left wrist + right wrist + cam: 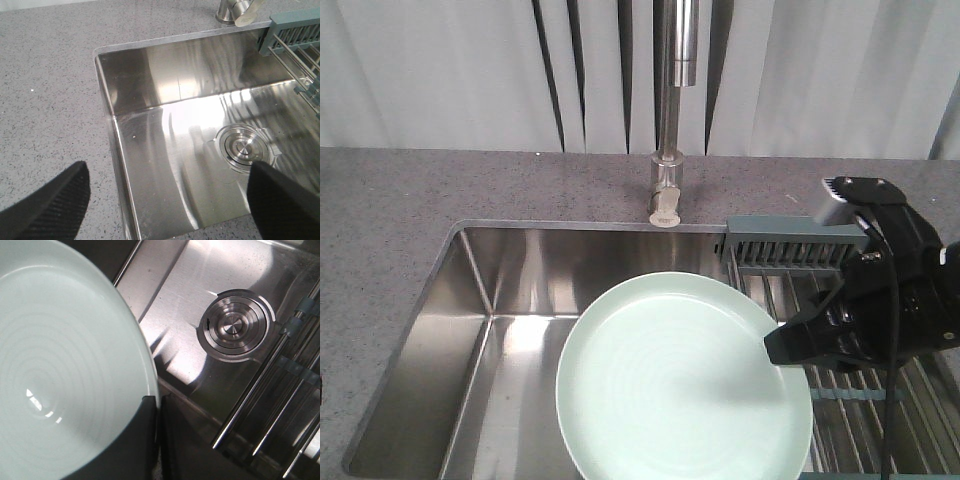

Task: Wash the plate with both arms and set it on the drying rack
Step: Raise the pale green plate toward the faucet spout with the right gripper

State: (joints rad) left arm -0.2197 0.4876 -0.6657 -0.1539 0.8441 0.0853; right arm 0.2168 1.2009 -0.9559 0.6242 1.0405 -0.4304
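Note:
The pale mint-green plate (675, 390) is held tilted over the sink, its face toward the front camera. My right gripper (778, 348) is shut on its right rim. In the right wrist view the plate (65, 360) fills the left side, and the right gripper (159, 400) pinches its edge between two dark fingers (142, 440). The drying rack (790, 245) sits over the sink's right part, behind and under the right arm. My left gripper (167, 200) is open and holds nothing; its fingertips (50, 210) straddle the sink's near-left corner. The plate does not show in that view.
A steel faucet (670, 100) rises behind the sink (490, 320). The round drain (243, 146) lies in the basin floor, also visible as the drain (234, 325) below the plate. Rack bars (270, 395) run at the right. Grey speckled counter (390, 210) surrounds the sink.

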